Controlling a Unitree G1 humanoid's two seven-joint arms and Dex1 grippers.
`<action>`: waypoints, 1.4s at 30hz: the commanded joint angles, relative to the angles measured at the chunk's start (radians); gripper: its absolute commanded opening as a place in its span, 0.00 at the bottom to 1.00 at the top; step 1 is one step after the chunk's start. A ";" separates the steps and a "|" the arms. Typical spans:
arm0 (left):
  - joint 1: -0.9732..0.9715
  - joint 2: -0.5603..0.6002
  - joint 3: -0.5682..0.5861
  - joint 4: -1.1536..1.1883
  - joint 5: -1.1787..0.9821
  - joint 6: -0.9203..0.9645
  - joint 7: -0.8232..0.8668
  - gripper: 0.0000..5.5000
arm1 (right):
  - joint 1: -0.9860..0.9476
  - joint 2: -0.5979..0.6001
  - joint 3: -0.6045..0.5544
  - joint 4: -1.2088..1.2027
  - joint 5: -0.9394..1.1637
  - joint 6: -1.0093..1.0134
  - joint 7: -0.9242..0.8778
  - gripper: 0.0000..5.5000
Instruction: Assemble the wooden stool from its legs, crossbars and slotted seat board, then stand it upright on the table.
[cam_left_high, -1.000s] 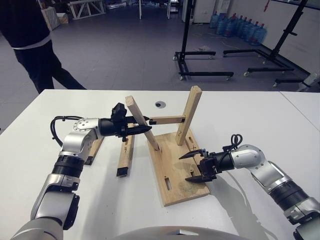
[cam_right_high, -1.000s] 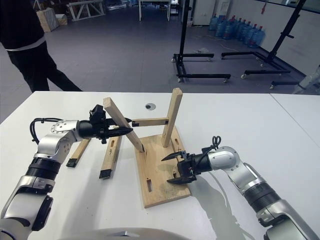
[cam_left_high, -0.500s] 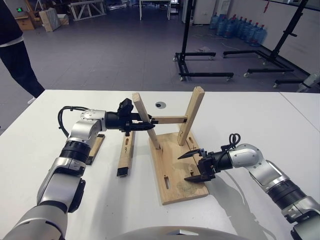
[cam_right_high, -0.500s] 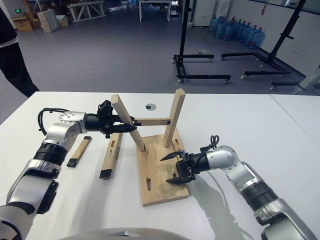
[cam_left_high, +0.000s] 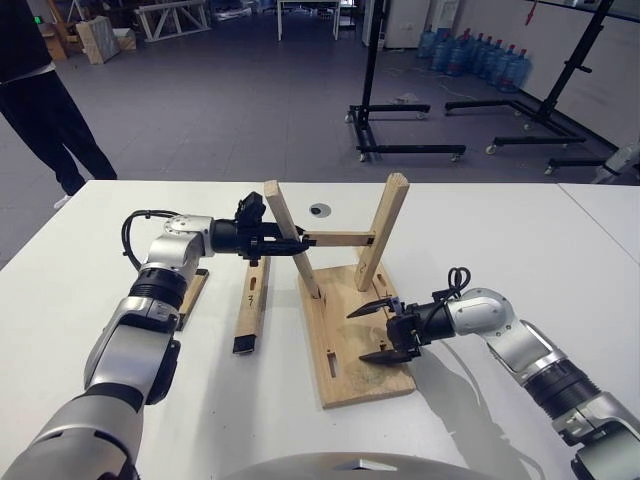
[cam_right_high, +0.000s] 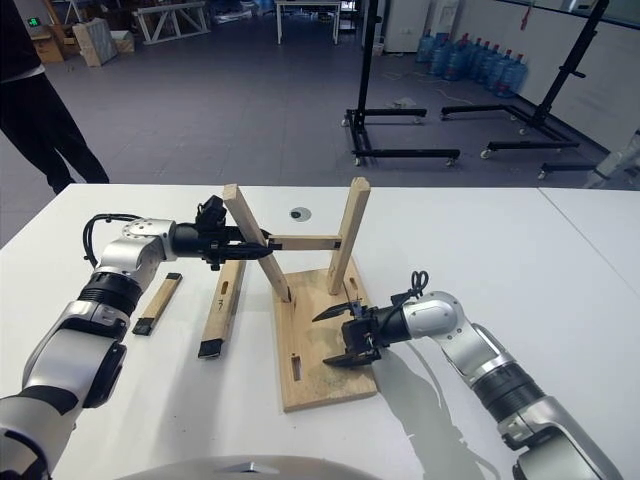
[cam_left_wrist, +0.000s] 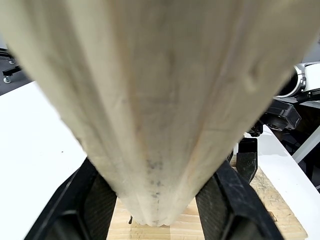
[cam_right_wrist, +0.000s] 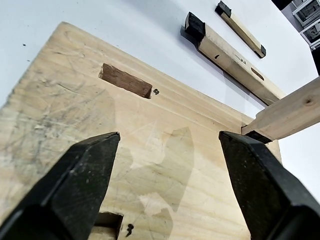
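Progress, stool assy | seat board (cam_left_high: 345, 370) flat on counter (cam_left_high: 500, 230); left leg (cam_left_high: 277, 208) and right leg (cam_left_high: 383, 225) stand tilted in it, crossbar (cam_left_high: 340, 239) between | my L gripper (cam_left_high: 297, 243) pinches left leg; my R gripper (cam_left_high: 357, 334) spread over board | to do, I judge: loose leg (cam_left_high: 250, 305), loose bar (cam_right_high: 160, 300), upright.

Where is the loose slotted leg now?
In the right eye view, the loose leg lies flat on the robot's left, between the seat board and the short crossbar.
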 joint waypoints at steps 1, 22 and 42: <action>0.094 -0.024 -0.130 0.106 0.180 0.004 0.011 0.37 | 0.029 0.018 0.034 -0.002 -0.070 0.017 -0.008 0.67; -0.003 -0.094 -0.173 0.291 0.228 -0.069 0.104 0.37 | 0.022 0.042 0.058 0.034 -0.100 -0.019 -0.046 0.67; 0.070 -0.083 -0.263 0.249 0.279 -0.108 0.089 0.37 | -0.315 0.273 -0.320 -0.263 -0.015 0.280 -0.637 0.67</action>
